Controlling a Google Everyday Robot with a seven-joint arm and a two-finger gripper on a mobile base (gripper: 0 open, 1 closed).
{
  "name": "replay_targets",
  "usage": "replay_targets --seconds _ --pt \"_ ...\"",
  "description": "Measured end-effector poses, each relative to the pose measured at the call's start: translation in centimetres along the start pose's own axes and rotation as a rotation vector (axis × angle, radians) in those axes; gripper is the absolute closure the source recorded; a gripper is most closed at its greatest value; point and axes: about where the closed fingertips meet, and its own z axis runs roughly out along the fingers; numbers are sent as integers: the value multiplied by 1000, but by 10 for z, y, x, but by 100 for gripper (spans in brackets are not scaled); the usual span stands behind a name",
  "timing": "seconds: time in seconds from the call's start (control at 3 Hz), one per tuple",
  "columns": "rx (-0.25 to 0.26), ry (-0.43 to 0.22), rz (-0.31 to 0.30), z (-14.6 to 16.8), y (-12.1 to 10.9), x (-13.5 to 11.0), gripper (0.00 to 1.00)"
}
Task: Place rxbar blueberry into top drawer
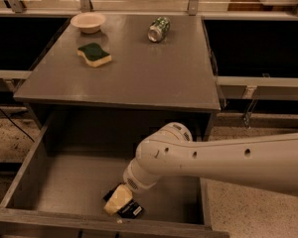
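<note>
The grey desk [139, 78] fills the middle of the view, its flat top matte and dull under dim light. On it lie a green-and-yellow sponge [94, 54] near the left, a pale shallow bowl [88, 22] at the far left corner, and a green patterned can [159, 29] on its side at the far edge, all well apart from one another. Dark recesses open to either side of the desk, with pale rails crossing them, and speckled flooring [5, 138] shows at the lower left.

Below the desktop the top drawer [59, 182] stands pulled out, its grey floor exposed. The white arm [228, 157] reaches in from the right, and the gripper [118, 201] points down near the drawer's front wall. The rxbar blueberry [130, 211] lies on the drawer floor directly under the gripper, partly covered by it. Whether the jaws are open or closed on the bar cannot be told.
</note>
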Motion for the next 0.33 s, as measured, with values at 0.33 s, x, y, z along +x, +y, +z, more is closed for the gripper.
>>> replay_targets --seconds 0.33 --pt "0 0 0 0 0 0 0"
